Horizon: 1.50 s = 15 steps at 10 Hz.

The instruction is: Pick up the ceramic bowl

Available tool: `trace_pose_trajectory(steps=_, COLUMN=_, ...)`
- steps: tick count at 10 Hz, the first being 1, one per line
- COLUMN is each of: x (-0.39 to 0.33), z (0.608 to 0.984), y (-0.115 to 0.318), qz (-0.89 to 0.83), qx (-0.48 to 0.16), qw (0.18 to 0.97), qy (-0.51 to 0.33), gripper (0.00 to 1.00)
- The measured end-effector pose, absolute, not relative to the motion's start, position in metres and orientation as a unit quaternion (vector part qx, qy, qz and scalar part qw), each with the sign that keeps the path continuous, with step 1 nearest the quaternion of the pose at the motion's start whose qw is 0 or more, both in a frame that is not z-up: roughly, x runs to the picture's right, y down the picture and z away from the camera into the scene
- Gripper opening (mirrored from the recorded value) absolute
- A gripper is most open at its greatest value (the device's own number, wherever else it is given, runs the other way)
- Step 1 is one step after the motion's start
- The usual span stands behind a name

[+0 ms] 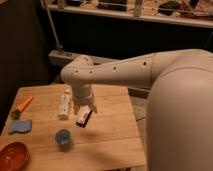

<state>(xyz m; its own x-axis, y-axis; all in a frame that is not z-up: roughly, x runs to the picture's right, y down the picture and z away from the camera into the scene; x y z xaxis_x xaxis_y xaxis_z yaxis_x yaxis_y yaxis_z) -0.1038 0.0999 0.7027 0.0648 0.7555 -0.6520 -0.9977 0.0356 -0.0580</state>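
The ceramic bowl (13,154) is a shallow glossy orange-red bowl at the near left corner of the wooden table (110,140). My gripper (83,115) hangs from the white arm over the middle of the table, well to the right of the bowl and farther back. A small blue cup (63,137) stands between the gripper and the bowl, just below and left of the gripper.
A white bottle (64,103) lies just left of the gripper. An orange carrot-shaped object (23,105) lies at the table's far left. A blue cloth (20,126) lies behind the bowl. A dark shelf and a rail stand behind the table.
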Motion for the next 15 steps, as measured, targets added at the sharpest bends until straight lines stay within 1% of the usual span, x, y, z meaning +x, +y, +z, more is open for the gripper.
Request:
trace_pose_trajectory(steps=1, x=-0.110, z=0.702, y=0.099, qz=0.640, qx=-0.261, qw=0.686, qy=0.228, gripper=0.65)
trace_pose_trajectory(steps=4, x=-0.160, z=0.691, y=0.099, qz=0.603, qx=-0.271, qw=0.724, qy=0.197, gripper=0.65)
trace_pose_trajectory(steps=8, x=-0.233, z=0.670, y=0.111, qz=0.533, qx=-0.284, qw=0.781, qy=0.158, gripper=0.65)
trace_pose_trajectory(steps=9, x=-0.242, z=0.668, y=0.113, qz=0.522, qx=-0.283, qw=0.790, qy=0.152, gripper=0.65)
trace_pose_trajectory(steps=12, x=-0.300, z=0.649, y=0.135, qz=0.450, qx=-0.289, qw=0.837, qy=0.119, gripper=0.65)
trace_pose_trajectory(steps=15, x=-0.339, z=0.636, y=0.154, qz=0.393, qx=-0.298, qw=0.865, qy=0.094, gripper=0.65)
